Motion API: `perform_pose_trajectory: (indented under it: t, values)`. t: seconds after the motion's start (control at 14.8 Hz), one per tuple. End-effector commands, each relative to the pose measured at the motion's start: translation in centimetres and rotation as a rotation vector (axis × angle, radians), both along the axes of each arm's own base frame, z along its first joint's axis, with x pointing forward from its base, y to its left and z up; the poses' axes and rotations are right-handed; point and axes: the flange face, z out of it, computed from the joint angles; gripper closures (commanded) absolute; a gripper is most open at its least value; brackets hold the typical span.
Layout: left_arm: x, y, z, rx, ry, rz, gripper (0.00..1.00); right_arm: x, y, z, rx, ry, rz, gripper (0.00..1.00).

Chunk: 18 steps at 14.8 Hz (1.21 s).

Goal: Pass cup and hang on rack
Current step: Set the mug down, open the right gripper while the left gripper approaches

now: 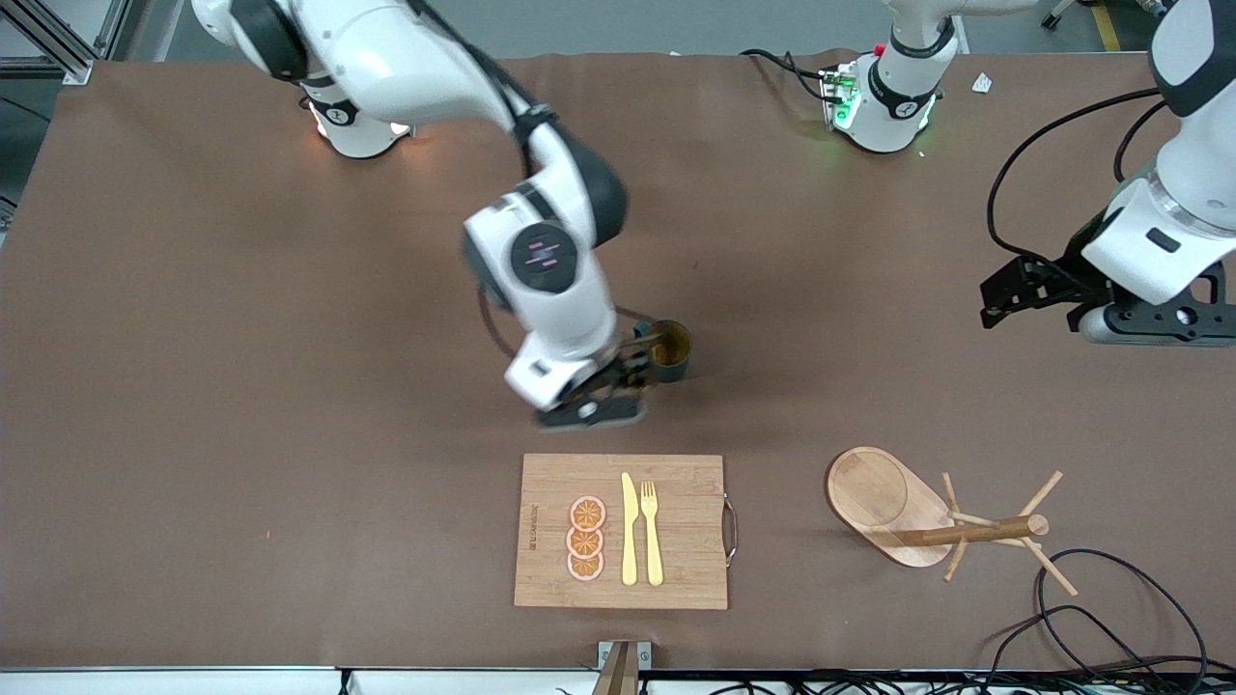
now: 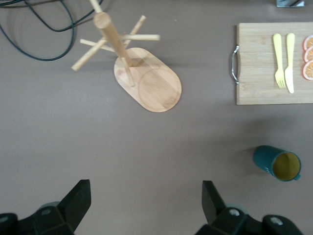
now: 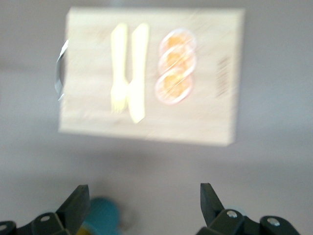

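**Cup set down mid-table, handover waiting**

Nearest you lies one cutting board [image 1: 623, 529] carrying one knife [image 1: 629, 529], one fork [image 1: 652, 531] and three orange slices [image 1: 586, 539]. One cup [image 1: 670, 351] stands upright mid-table, just beside the right gripper [image 1: 618, 381], whose fingers are spread and empty. Your left gripper [image 2: 146, 203] waits, fingers apart, above bare table. It should probably collect the cup next, then carry it to the one rack [image 1: 927, 516].

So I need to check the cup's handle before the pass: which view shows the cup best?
The left wrist view: the cup stands whole and unblocked on the table, its yellowish inside showing. In the front view the right claw partly covers it. The right wrist view shows only a blurred teal edge.
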Motion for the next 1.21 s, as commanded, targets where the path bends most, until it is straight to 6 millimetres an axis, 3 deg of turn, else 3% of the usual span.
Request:
perform_pose_trajectory:
  t: [0.0,0.34,0.54,0.67,0.81,0.88,0.94,1.15]
  values:
    - [-0.9,-3.7,0.1,0.004,0.003,-0.01,0.0,2.3,-6.4,2.4,-0.009,0.024,-0.023,0.0]
    - [-2.5,-10.5,-2.1,0.057,0.038,-0.044,0.0,5.8,-20.6,6.7,-0.075,0.066,-0.202,0.0]
    - [-3.5,-14.9,-3.9,0.063,0.063,0.001,0.0,5.9,-26.9,8.8,-0.076,0.066,-0.277,0.0]
    - [-3.7,-17.2,-5.8,0.108,0.066,0.036,0.0,5.1,-31.5,9.9,-0.083,0.075,-0.271,0.0]
    - [-5.2,-21.4,-7.7,0.153,0.061,0.088,0.0,3.8,-36.5,10.3,-0.085,0.094,-0.264,0.0]
    - [-5.6,-22.6,-8.5,0.158,0.067,0.128,0.0,3.0,-38.7,10.7,-0.082,0.099,-0.257,0.0]
    - [-5.4,-23.2,-9.6,0.156,0.073,0.165,0.0,2.3,-40.4,11.3,-0.08,0.1,-0.249,0.0]
    - [-6.6,-28.9,-12.0,0.137,0.052,0.211,0.0,-0.4,-44.4,13.2,-0.077,0.093,-0.202,0.0]
